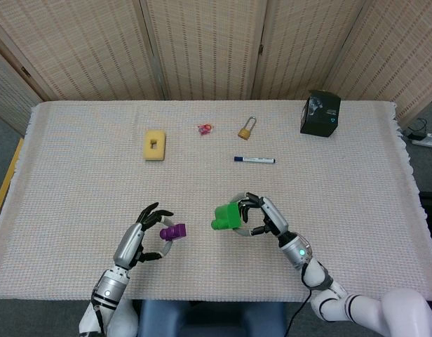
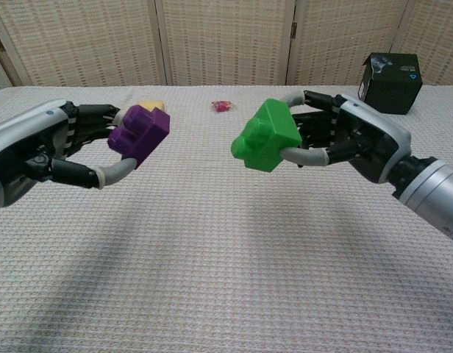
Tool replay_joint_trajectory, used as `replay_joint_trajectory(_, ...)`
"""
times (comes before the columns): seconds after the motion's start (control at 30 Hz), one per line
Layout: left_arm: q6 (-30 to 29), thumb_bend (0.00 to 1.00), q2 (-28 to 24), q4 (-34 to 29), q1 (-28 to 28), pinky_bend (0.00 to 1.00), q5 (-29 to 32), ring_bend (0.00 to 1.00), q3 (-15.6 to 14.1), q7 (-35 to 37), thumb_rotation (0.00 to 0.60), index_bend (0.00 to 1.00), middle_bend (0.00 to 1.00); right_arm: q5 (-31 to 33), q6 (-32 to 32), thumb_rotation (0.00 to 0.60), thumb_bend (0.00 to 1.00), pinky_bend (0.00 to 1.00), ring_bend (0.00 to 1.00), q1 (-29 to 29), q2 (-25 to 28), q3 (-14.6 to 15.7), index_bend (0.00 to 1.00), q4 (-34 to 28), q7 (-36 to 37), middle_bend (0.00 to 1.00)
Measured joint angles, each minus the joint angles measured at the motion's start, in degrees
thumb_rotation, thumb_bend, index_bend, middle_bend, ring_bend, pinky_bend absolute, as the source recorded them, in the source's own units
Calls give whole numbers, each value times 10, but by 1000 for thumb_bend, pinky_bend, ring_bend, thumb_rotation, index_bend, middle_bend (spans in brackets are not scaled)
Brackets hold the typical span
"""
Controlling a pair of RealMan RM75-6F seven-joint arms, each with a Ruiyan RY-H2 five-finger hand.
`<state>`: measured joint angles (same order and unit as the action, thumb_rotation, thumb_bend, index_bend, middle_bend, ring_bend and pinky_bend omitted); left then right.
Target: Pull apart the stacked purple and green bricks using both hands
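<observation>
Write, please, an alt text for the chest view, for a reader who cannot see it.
Two robot hands hold separated bricks above a cloth-covered table: the left hand holds the purple brick, the right hand the green brick, a clear gap between them. A black box stands behind.

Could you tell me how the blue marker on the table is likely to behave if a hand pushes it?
The marker looks slim and round, lying flat, so it would probably roll if pushed sideways. The woven tablecloth may damp that. It seems rigid and light.
</observation>
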<state>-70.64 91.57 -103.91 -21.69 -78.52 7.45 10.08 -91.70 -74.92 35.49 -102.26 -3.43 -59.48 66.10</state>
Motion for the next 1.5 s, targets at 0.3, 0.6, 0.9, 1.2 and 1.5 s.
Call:
replay_joint_trajectory(0.3, 76, 624, -21, 110, -31, 0, 16, 38, 1, 36, 600, 817, 293, -1, -37, 600, 250, 586, 670, -44, 101, 9, 971, -40, -274, 633)
replay_joint_trajectory(0.6, 88, 624, 14, 189, -46, 0, 1, 38, -13, 40, 600, 818, 293, 44, 30, 600, 250, 586, 664, -73, 145, 20, 975, -31, -376, 633)
replay_joint_trajectory(0.9, 115, 625, 46, 239, -60, 0, 5, 27, -16, 73, 600, 805, 292, 57, 60, 600, 250, 554, 620, -76, 127, 17, 945, 3, -384, 569)
replay_joint_trajectory(1.2, 120, 563, 43, 261, -71, 0, -33, 0, -31, 122, 600, 0, 0, 26, 70, 600, 250, 28, 167, -70, 162, 31, 0, -6, -320, 16)
replay_joint_trajectory(1.5, 124, 474, 33, 258, -77, 0, -42, 0, -40, 107, 600, 0, 0, 7, 102, 600, 250, 0, 21, -61, 220, 54, 0, -52, -297, 0)
